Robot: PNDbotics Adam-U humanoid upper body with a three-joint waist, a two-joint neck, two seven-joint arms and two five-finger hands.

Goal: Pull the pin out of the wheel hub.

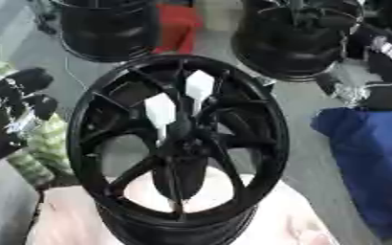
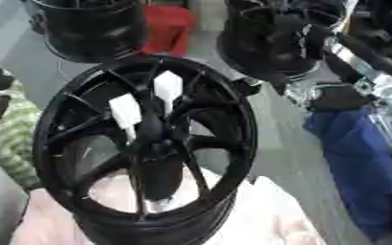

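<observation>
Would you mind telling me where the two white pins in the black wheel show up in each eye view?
Left eye view: the white pins stand just above the wheel's hub, near the picture's centre, slightly above it.
Right eye view: the white pins sit left of centre, again above the hub.
Shared landmark: the red thing at the top edge, above the wheel.
</observation>
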